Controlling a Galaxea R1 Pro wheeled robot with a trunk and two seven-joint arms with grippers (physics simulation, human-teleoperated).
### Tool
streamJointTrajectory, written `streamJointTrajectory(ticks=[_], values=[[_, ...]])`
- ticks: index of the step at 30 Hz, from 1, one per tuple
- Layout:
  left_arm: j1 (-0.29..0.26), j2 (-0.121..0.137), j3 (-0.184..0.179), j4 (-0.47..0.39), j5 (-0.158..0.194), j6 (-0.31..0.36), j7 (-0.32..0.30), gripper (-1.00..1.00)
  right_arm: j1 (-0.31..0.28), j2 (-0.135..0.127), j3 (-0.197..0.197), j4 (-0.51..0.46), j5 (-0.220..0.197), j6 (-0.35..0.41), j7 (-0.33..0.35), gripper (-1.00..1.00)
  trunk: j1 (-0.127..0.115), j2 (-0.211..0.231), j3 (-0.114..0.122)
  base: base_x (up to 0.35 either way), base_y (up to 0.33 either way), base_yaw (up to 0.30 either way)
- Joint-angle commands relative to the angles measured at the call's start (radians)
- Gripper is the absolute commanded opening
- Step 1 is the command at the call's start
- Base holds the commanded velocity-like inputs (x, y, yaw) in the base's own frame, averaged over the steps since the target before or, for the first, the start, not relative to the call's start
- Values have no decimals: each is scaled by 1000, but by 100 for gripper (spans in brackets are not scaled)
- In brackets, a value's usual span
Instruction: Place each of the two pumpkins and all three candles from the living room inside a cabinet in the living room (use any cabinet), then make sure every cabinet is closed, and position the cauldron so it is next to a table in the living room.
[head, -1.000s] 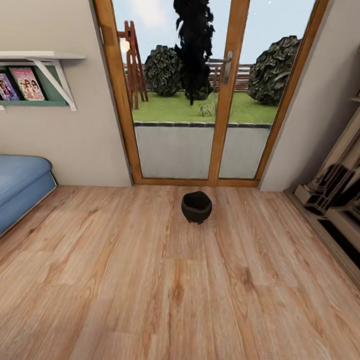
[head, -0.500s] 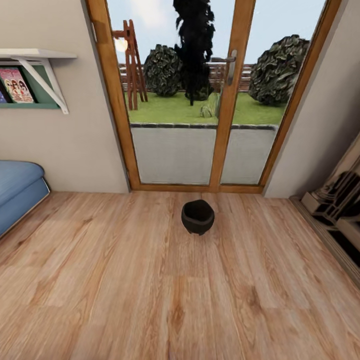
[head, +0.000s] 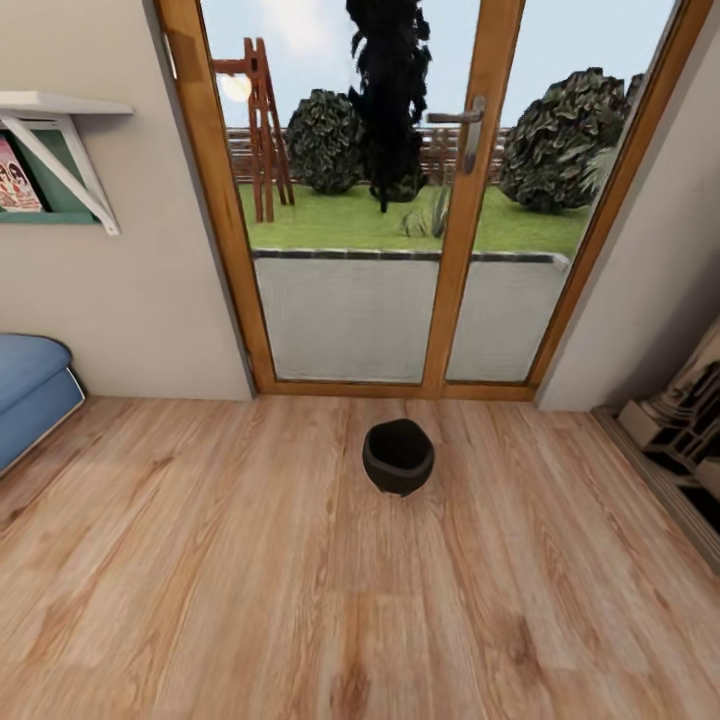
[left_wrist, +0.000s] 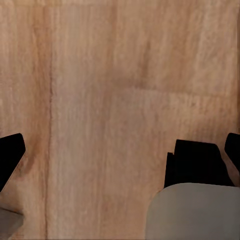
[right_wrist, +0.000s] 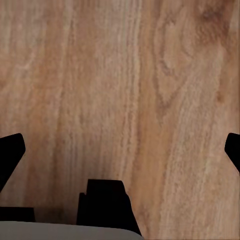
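Cauldron (head: 398, 456) sits on wood floor (head: 200, 580), just before the glass doors (head: 400, 200). Left gripper (left_wrist: 120, 150) and right gripper (right_wrist: 120, 150) spread wide, empty, over bare floor. Risk: base nudges cauldron into doors.

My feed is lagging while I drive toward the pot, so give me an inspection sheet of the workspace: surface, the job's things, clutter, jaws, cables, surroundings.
Surface: wood plank floor, no table in view.
Job's things: black cauldron upright on the floor, just in front of the glass doors; pumpkins, candles and cabinet nothing seen.
Clutter: nothing seen on the floor around the cauldron.
Grippers: left gripper and right gripper both point down at bare floor, jaws wide apart, nothing between them.
Cables: nothing seen.
Surroundings: blue sofa at the left edge, wall shelf above it with a magazine beneath, cream columned fireplace at the right edge, garden beyond the doors.
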Motion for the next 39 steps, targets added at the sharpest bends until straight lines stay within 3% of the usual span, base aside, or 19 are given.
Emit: streamJointTrajectory(ticks=[1,14,39], values=[[0,0,0,0,0,0,0,100,0,0,0,0,0,0,0,100,0,0,0,330,0,0],[0,-1,0,0,0,0,0,100,0,-3,0,0,-2,1,0,100,0,0,0,329,-43,0],[0,0,0,0,0,0,0,100,0,-2,0,0,1,1,-1,100,0,0,0,297,-186,0]])
